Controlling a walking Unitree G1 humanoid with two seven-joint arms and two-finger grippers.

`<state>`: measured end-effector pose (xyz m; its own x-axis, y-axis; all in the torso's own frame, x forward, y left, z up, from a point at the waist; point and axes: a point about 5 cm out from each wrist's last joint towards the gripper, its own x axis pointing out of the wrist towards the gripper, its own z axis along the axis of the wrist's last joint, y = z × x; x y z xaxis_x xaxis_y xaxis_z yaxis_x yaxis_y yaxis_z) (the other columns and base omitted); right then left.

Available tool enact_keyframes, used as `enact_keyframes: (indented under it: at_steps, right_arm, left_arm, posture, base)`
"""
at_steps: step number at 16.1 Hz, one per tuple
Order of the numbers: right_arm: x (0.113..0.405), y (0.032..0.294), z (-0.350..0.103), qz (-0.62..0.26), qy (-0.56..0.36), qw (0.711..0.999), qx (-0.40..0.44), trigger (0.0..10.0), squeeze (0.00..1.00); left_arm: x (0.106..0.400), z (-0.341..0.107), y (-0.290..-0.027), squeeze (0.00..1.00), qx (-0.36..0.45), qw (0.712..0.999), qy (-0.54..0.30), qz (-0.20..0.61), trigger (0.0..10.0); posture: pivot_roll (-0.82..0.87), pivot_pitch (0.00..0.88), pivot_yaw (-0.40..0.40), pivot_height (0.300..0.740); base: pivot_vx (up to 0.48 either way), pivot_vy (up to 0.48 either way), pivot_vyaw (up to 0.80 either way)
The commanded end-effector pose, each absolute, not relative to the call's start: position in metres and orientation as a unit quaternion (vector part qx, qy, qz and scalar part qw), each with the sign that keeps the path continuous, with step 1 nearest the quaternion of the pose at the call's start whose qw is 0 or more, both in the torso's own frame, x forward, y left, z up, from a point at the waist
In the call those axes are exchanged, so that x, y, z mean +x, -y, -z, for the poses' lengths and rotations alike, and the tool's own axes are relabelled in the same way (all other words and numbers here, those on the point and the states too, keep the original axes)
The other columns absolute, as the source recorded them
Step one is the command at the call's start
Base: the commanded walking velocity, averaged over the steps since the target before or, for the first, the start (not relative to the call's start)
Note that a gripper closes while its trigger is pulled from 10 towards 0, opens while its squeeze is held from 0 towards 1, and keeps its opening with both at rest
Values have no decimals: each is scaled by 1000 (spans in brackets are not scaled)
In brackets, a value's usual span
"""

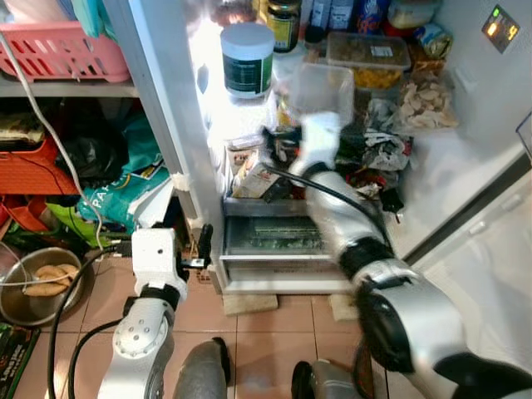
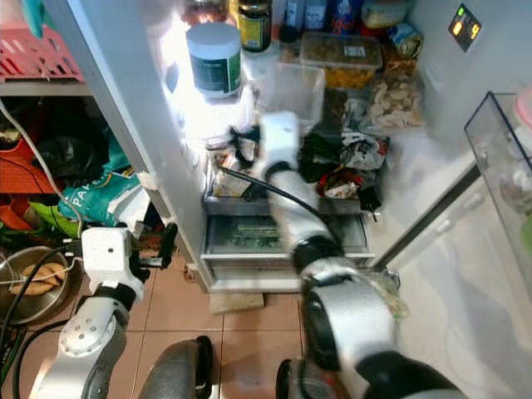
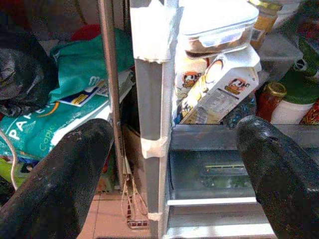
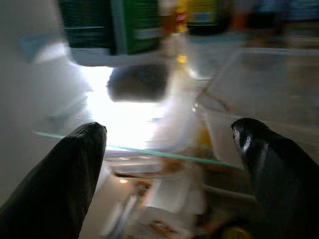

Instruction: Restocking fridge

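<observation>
From the head views, the right tool (image 1: 278, 141) reaches into the open fridge (image 1: 465, 166), just below the white green-labelled tub (image 1: 247, 58) and beside a clear container (image 1: 324, 87), while the left tool (image 1: 204, 245) hangs low by the fridge's outer wall, above the tiled floor (image 1: 249, 324). The left wrist view shows that tool released, fingers (image 3: 55, 184) spread, with a tilted carton (image 3: 219, 89) and a lidded box (image 3: 217, 25) ahead of it. The blurred right wrist view shows its fingers (image 4: 55, 179) parted and empty, a glass shelf (image 4: 149, 152) between them, the tub just beyond.
</observation>
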<state>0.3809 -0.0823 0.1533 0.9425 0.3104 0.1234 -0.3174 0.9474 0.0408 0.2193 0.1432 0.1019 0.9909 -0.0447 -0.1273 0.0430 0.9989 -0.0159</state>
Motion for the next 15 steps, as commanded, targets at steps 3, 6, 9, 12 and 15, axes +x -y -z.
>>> enact_keyframes:
  at_steps: [3,6,9,12,15]
  right_arm:
    - [366,115,-146,-147,84,985,14,10000,0]
    - [352,118,-145,-168,103,980,-5,10000,0]
    - [344,120,-143,-172,104,980,-4,10000,0]
    - [331,125,-139,-168,92,981,-2,10000,0]
    - [328,124,-138,-165,83,983,3,10000,0]
  left_arm:
    - [229,-100,-143,0,0,997,-62,35,10000]
    - [235,-100,-143,0,2,997,-58,43,10000]
    - [240,-101,-143,0,5,997,-53,50,10000]
    - [246,-103,-143,0,7,997,-46,54,10000]
    - [247,-102,-144,0,10,997,-44,56,10000]
  posture:
    - [172,128,34,740]
    - [152,107,50,740]
    - [145,93,60,740]
    - [146,80,63,740]
    - [148,71,66,740]
  base:
    - [0,0,0]
    - [0,0,0]
    - [0,0,0]
    - [0,0,0]
    - [0,0,0]
